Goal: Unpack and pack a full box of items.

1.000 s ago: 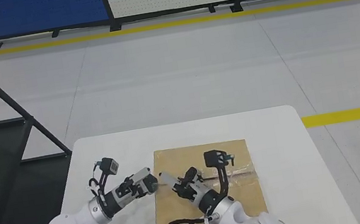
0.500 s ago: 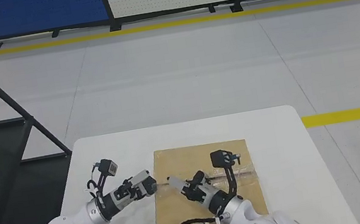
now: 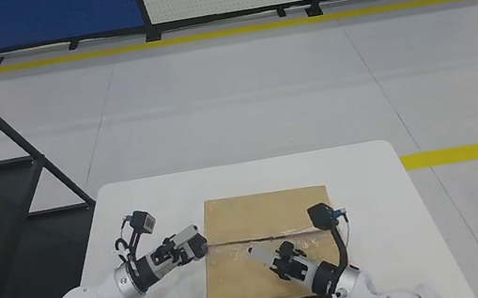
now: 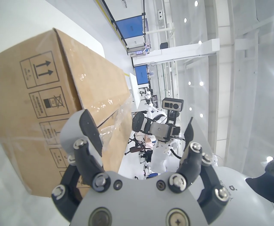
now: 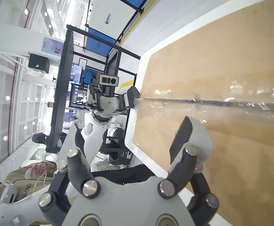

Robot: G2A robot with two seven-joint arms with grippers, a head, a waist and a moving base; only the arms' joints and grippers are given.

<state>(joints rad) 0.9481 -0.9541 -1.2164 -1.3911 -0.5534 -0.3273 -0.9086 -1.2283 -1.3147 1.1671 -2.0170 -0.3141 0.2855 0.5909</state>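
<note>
Both open and empty: left pincer [image 3: 196, 245] and right pincer [image 3: 274, 257]. I should close the left on loose clear tape [image 4: 108, 132] at the brown cardboard box's [image 3: 263, 210] seam end.

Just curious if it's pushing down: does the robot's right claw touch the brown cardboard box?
Cannot tell. In the right wrist view the right gripper overlaps the brown cardboard box; neither contact nor gap shows plainly.

Up arrows [image 4: 43, 69], handling symbols [image 4: 49, 104], on box [image 4: 98, 81] side
</note>
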